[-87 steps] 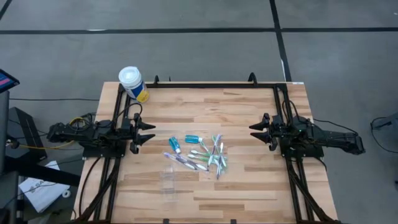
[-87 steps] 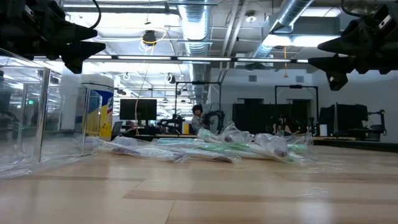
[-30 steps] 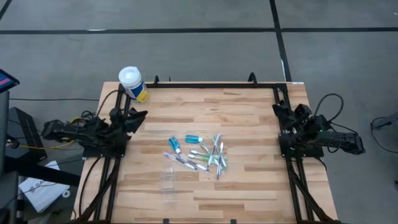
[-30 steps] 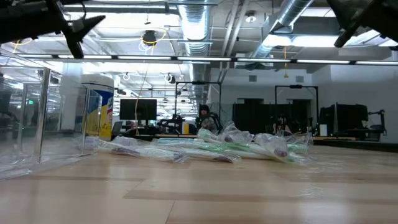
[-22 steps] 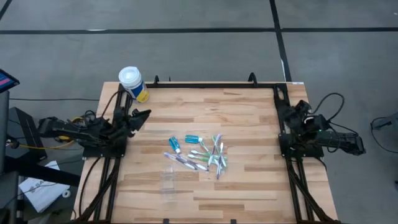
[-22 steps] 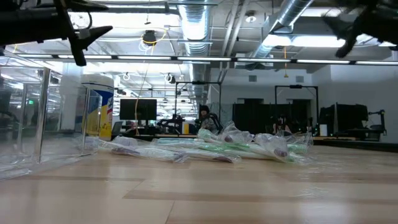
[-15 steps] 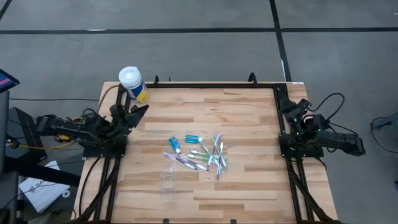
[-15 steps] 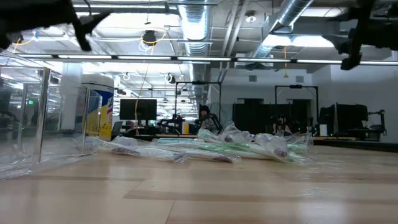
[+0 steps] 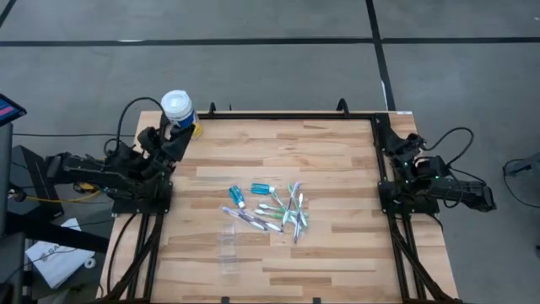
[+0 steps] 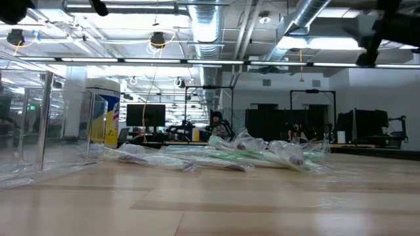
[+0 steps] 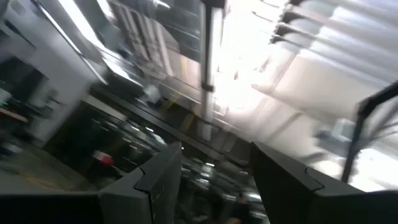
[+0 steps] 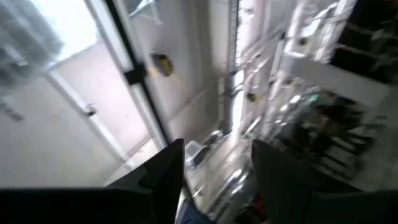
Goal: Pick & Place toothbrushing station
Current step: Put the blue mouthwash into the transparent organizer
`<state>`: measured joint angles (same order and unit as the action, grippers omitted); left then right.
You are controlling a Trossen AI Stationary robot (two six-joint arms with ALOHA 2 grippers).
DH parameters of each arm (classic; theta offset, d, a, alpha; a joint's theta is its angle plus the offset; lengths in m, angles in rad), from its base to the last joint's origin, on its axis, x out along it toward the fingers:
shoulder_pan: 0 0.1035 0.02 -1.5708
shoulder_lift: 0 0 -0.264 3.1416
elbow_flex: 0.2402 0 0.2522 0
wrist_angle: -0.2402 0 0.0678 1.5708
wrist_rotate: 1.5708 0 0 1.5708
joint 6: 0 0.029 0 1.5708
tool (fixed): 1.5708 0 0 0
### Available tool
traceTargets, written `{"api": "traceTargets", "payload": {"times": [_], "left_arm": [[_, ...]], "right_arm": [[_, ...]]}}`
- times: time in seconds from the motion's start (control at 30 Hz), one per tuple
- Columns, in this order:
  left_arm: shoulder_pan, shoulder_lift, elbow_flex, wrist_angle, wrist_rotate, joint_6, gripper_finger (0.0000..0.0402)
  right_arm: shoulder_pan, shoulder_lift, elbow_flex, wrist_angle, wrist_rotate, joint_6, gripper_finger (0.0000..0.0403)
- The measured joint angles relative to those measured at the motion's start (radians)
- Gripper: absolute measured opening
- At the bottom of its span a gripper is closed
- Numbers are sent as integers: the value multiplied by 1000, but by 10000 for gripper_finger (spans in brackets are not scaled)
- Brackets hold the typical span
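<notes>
Slim pale green, purple and white toothbrushes in clear wrappers (image 9: 285, 211) lie in a loose heap on the middle of the wooden table, and show in the low view (image 10: 256, 154). Two teal-and-white tubes (image 9: 262, 188) lie at the heap's far left. The see-through holder (image 9: 228, 245) stands on its base nearer the table's near edge, left of the heap (image 10: 26, 131). My left gripper (image 9: 173, 135) is open, folded back at the table's left edge and tipped up (image 11: 211, 186). My right gripper (image 9: 405, 145) is open at the right edge, also tipped up (image 12: 214, 180). Both are far from the heap.
A big white-lidded canister with a yellow label (image 9: 179, 111) stands at the table's far left corner, close beside my left gripper. A black frame rail (image 9: 278, 113) runs along the table's far edge. Bare wood (image 9: 321, 270) lies all round the heap.
Both arms have drawn back from the table's middle and tipped their grippers upward. My left gripper has gone toward the far left corner, up beside the canister. My right gripper has gone toward the far right corner. The toothbrushes, tubes and holder have stayed where they were.
</notes>
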<state>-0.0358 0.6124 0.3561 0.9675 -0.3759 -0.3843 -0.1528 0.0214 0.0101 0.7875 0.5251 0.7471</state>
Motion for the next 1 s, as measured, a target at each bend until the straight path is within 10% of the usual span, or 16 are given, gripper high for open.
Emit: {"api": "traceTargets", "payload": {"times": [0.43,0.7,1.0], "left_arm": [[117,155,124,-45,143,-151,184],[214,511,726,-1415,377,130,138],[112,856,927,-1677,475,757,125]], "right_arm": [[0,184,289,13,-162,-264,168],[0,541,905,-792,-158,-542,160],[-1,811,1384,-1270,-77,-668,171]]}}
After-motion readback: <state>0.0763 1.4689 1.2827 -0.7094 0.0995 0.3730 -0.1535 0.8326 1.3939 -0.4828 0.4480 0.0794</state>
